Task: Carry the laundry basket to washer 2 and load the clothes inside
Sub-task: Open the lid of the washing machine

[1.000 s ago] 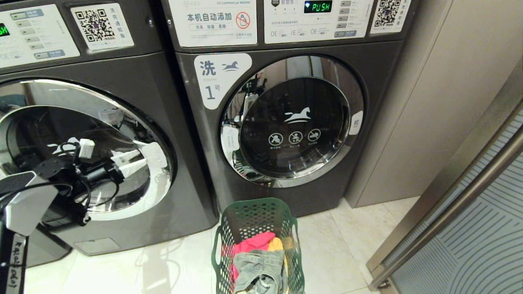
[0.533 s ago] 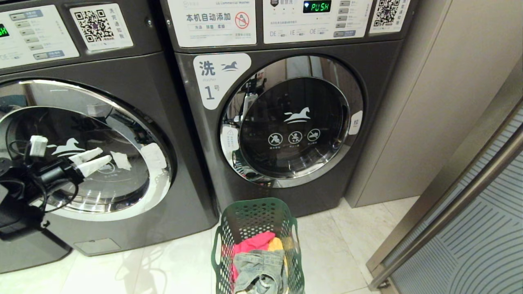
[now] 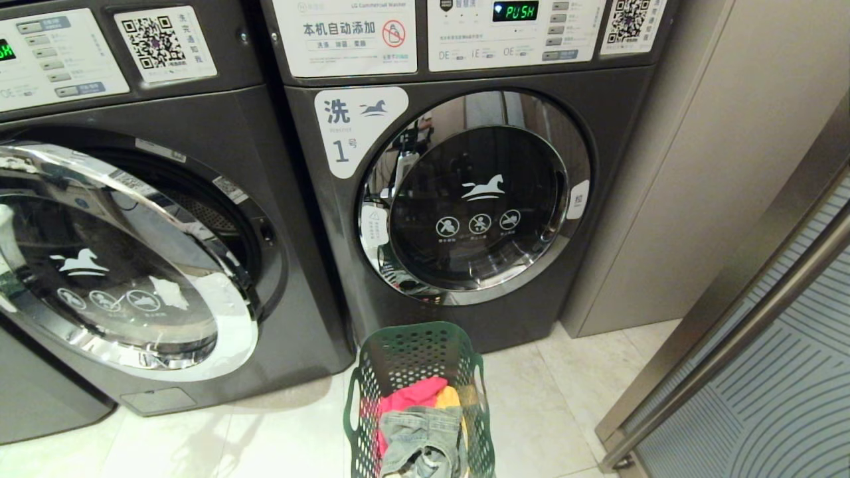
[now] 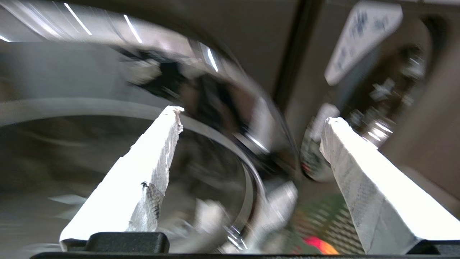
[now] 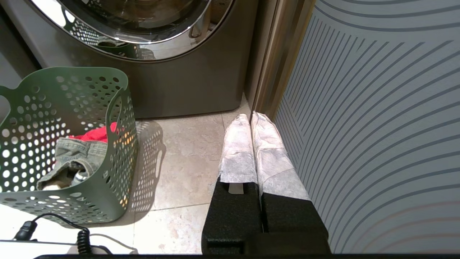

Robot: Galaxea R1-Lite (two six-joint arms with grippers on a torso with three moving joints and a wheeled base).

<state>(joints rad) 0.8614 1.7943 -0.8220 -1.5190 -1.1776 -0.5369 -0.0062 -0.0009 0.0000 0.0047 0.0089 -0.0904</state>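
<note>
Washer 2 (image 3: 166, 113) is the dark grey machine at the left; its number label is out of frame. Its chrome-rimmed door (image 3: 229, 332) hangs partly open, showing the drum mouth (image 3: 212, 212). The dark green laundry basket (image 3: 405, 352) (image 5: 72, 100) stands on the floor in front of the neighbouring machine. It holds the clothes (image 3: 422, 425) (image 5: 77, 154): red, orange-yellow and denim. My left gripper (image 4: 251, 115) is open and empty, facing the door rim, outside the head view. My right gripper (image 5: 250, 117) is shut and empty, low beside the glass door.
Washer 1 (image 3: 475, 199) stands at the right with its door shut and a green display lit. A beige panel (image 3: 697, 166) and a metal-framed striped glass door (image 3: 764, 345) close off the right. A black cable (image 5: 79, 241) lies on the tiles near the basket.
The left washer's door has swung from shut to partly open. My left arm has pulled away to the left and left the head view. Basket and right arm are unmoved.
</note>
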